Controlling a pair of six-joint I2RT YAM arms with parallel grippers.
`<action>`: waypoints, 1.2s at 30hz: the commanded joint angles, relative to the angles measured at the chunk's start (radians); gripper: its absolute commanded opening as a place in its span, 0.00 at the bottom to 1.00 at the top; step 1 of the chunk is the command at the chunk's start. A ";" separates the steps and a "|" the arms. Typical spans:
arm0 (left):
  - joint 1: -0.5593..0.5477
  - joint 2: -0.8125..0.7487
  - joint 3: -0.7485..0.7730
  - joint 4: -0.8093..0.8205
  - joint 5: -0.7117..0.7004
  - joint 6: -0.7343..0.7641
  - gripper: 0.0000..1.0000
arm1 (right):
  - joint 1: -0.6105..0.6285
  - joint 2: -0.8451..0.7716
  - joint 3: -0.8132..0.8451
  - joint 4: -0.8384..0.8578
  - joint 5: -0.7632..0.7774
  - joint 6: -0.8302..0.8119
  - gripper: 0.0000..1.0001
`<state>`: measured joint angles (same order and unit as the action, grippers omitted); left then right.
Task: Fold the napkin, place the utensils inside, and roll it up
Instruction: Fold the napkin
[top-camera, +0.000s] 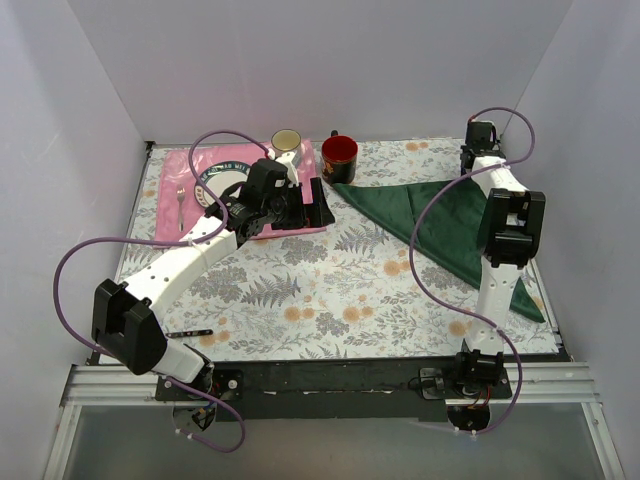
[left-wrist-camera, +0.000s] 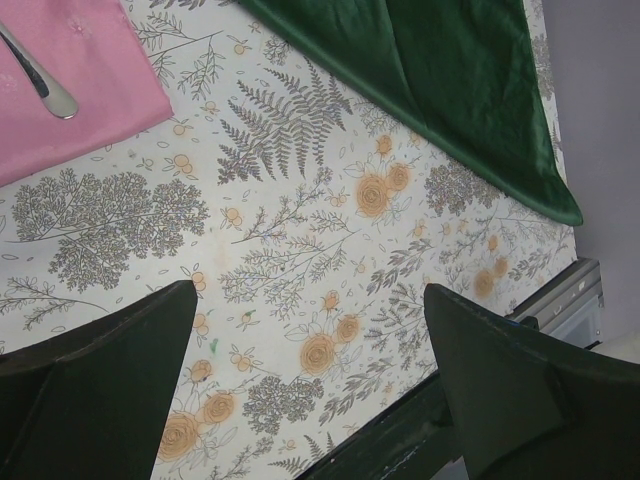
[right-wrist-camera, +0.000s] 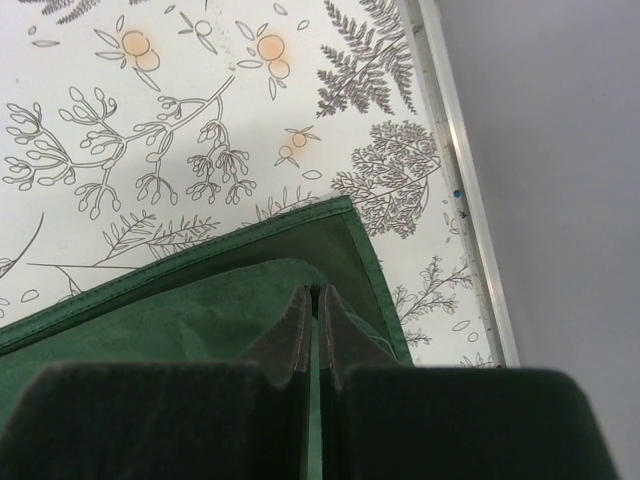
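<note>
The dark green napkin (top-camera: 440, 225) lies as a folded triangle on the right of the floral tablecloth. It also shows in the left wrist view (left-wrist-camera: 450, 90). My right gripper (top-camera: 472, 170) is at its far right corner. In the right wrist view the gripper (right-wrist-camera: 315, 295) is shut on a raised fold of the napkin (right-wrist-camera: 180, 320). My left gripper (top-camera: 300, 205) hovers open and empty over the pink placemat's near corner; its fingers (left-wrist-camera: 100, 390) stand wide apart. A thin black handle (top-camera: 190, 332) lies by the left arm's elbow. A silver utensil end (left-wrist-camera: 40, 85) rests on the placemat.
The pink placemat (top-camera: 170, 200) at the back left holds a plate (top-camera: 222, 178) and a small silver fork (top-camera: 180, 205). A cream mug (top-camera: 287, 142) and a red mug (top-camera: 339, 157) stand at the back. The table's metal edge (right-wrist-camera: 465, 200) runs close beside the napkin's corner.
</note>
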<state>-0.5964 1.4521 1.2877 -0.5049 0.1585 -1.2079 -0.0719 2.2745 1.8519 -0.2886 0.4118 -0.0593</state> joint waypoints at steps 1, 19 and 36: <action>0.007 -0.002 0.035 -0.003 0.010 0.013 0.98 | -0.005 0.017 0.053 0.011 -0.024 0.003 0.01; 0.007 0.054 0.053 0.057 0.026 -0.057 0.98 | 0.099 -0.103 0.026 -0.172 0.176 0.104 0.71; -0.091 0.637 0.433 0.447 -0.167 0.030 0.32 | 0.064 -0.759 -0.827 -0.159 0.044 0.450 0.47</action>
<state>-0.6689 2.0018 1.5768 -0.1596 0.0853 -1.2655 0.0391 1.6173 1.1007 -0.4927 0.4316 0.3176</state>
